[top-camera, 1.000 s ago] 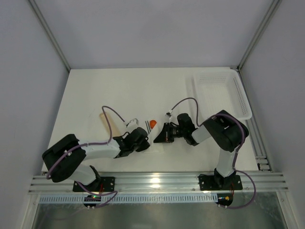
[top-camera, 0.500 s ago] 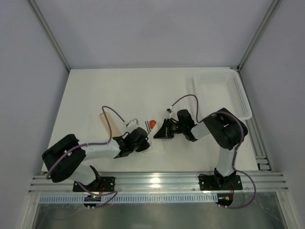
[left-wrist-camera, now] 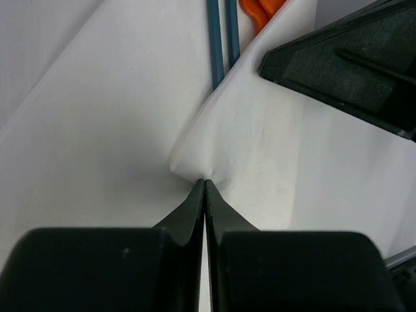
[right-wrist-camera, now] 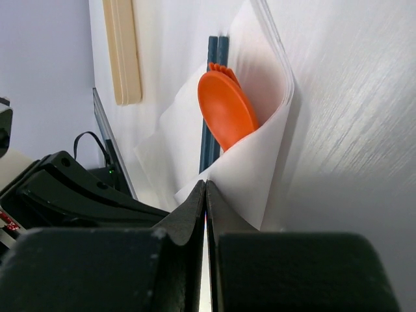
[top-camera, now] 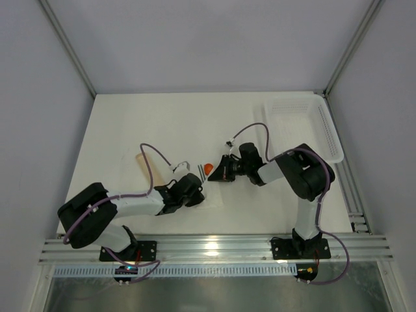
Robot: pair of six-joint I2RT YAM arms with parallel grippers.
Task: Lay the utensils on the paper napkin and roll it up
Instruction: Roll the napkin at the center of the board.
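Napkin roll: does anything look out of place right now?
Yes. The tan wooden stick lies apart, left of the napkin, outside the fold that covers the orange spoon; it looks left out of the roll.

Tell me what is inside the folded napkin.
Inside the paper napkin, an orange utensil and two dark blue sticks show at the open end. The rest of them is covered by the fold. The tan stick lies outside it.

The spoon (right-wrist-camera: 224,110) and two thin sticks (right-wrist-camera: 218,51) lie inside the folded napkin (right-wrist-camera: 260,162). The flat stick (top-camera: 142,162) lies on the table (top-camera: 130,117), left of it. The basket (top-camera: 302,130) sits far right.
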